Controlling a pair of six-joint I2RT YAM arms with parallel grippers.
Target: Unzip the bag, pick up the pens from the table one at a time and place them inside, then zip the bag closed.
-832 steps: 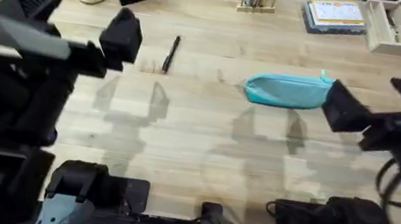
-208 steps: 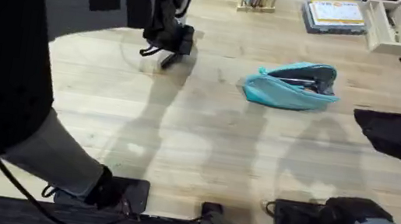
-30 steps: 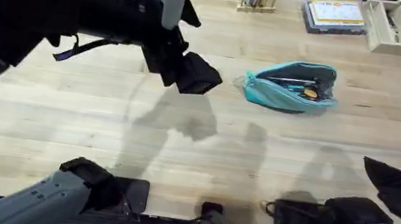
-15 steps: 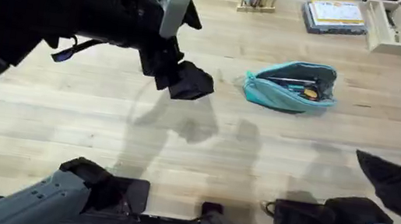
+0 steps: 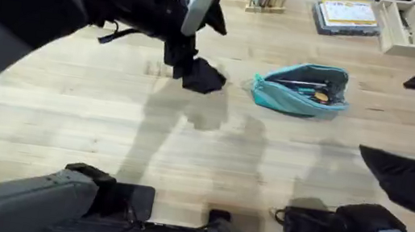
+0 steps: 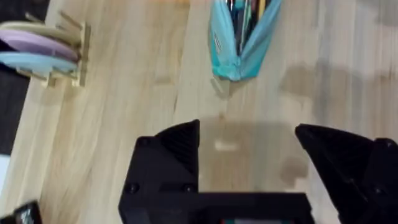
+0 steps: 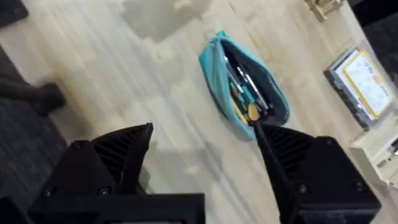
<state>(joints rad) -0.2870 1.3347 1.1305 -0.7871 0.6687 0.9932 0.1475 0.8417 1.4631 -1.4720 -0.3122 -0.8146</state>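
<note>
Zipping next, likely: teal pouch (image 5: 301, 87) gapes right of centre, pens (image 7: 244, 94) inside; left hand (image 6: 247, 149) open, empty; right hand (image 7: 204, 146) open; pin one end, drag pull straight along bench (image 5: 186, 154).

teal bag (image 5: 301, 87), pale wooden table (image 5: 186, 154)

The bag (image 6: 239, 37) is cut off by the left wrist view's edge, its contents indistinct.

No lettering can be read anywhere; the printed card box (image 5: 346, 16) at one o'clock is too blurred.
</note>
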